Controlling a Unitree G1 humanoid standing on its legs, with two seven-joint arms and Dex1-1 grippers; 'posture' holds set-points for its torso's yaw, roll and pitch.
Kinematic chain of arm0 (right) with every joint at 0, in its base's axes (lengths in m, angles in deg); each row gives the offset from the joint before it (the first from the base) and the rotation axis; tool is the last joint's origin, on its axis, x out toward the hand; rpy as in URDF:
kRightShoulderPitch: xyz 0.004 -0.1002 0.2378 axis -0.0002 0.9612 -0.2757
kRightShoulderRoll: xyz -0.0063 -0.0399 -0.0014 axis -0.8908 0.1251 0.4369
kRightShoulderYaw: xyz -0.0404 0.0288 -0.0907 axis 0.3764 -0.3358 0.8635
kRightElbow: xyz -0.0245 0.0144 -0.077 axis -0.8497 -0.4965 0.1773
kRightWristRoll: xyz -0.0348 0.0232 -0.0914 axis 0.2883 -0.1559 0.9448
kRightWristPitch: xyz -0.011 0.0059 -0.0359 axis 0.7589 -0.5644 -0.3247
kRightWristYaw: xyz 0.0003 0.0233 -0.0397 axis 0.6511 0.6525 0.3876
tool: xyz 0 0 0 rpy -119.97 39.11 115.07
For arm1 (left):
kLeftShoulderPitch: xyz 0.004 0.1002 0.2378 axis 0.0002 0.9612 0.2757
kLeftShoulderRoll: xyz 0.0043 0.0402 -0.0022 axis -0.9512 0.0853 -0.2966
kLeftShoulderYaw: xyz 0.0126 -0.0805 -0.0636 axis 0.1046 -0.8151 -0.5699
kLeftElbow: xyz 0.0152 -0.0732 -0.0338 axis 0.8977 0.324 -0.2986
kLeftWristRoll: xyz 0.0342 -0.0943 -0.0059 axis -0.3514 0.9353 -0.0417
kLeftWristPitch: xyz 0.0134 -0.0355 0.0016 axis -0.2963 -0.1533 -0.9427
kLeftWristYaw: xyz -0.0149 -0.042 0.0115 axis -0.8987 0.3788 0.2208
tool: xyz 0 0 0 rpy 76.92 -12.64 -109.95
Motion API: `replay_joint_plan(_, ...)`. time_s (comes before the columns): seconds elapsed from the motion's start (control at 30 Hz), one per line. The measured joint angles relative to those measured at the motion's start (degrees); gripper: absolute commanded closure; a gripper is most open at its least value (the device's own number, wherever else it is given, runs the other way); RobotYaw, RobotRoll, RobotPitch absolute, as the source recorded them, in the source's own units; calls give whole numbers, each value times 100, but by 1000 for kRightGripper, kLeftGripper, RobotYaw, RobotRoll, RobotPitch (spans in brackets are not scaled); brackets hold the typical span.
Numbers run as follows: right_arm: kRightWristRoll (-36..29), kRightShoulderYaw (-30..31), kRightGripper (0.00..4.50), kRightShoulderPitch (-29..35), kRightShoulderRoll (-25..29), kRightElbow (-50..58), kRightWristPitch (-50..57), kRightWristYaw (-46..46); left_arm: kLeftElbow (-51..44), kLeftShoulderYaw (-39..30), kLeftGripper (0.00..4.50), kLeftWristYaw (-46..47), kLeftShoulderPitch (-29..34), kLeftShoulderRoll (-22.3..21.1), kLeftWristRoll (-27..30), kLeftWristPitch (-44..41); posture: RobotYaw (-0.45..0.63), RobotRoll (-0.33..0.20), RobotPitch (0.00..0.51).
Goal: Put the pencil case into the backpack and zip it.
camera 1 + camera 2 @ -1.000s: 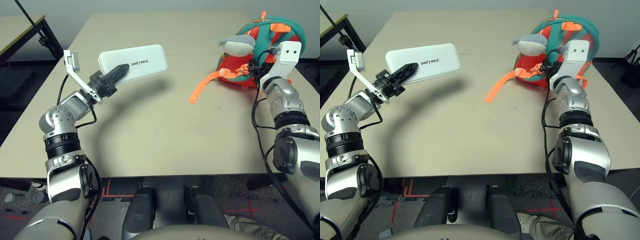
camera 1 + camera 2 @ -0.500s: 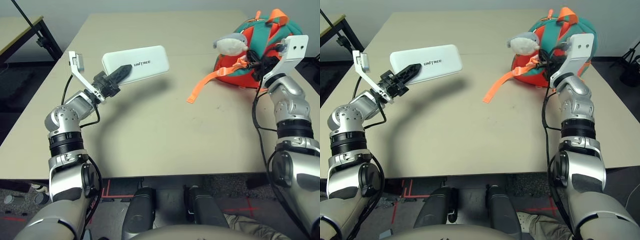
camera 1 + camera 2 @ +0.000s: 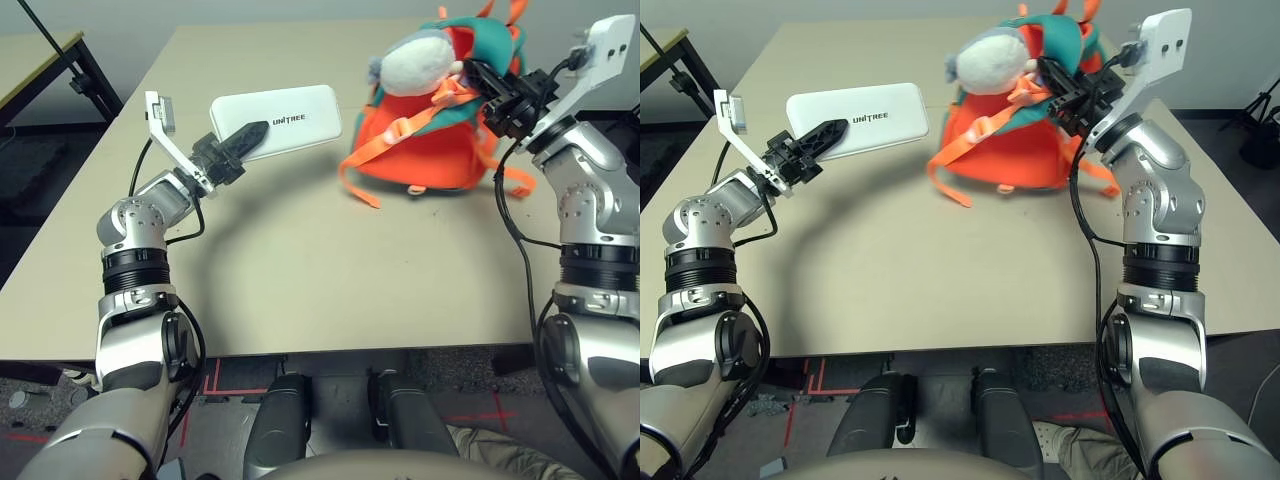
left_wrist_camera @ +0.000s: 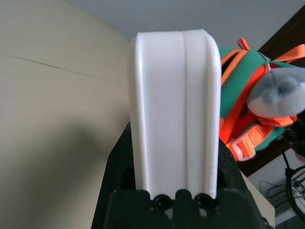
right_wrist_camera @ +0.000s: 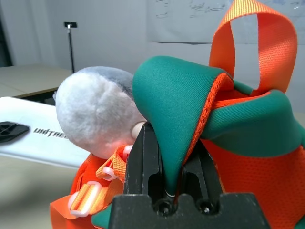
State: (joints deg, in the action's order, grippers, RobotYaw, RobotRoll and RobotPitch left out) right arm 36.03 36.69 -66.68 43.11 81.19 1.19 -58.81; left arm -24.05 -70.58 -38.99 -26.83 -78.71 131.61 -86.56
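Lifting the backpack (image 3: 420,140) by its teal trim, your right gripper (image 5: 167,162) has swung it toward centre. Your left gripper (image 3: 240,140) clamps the pencil case (image 3: 285,118) above the surface (image 3: 300,260), just beside it; insertion comes next.

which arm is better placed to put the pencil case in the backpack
Left. The left gripper already holds the pencil case in the air beside the backpack, while the right gripper is clamped on the backpack's teal strap, holding it up.
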Motion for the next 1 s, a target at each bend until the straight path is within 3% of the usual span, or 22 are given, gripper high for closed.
replay_joint_plan(0.27, -584, 211, 4403, 1616, -403, 2032, 880, 678, -147, 8, 3163, -91, 5, -360, -21, -23, 57, 0, 104)
replay_joint_plan(0.43, -499, 629, 4403, 2454, -546, 2346, 878, 811, -632, 462, 3164, -730, 66, -1075, -149, -126, 62, 0, 105)
replay_joint_plan(0.73, -349, 772, 4403, 2528, -464, 2287, 720, 720, -831, 1120, 3164, -1939, -121, -2541, -461, -378, 94, 0, 103)
replay_joint_plan(0.87, -343, 840, 4403, 2523, -453, 2147, 637, 667, -1036, 1312, 3164, -2365, -475, -2849, -462, -540, 114, 0, 107)
replay_joint_plan(1.0, -323, 903, 4403, 2445, -452, 2030, 580, 585, -1001, 1797, 3165, -2881, -1231, -2799, -554, -607, 112, 0, 101)
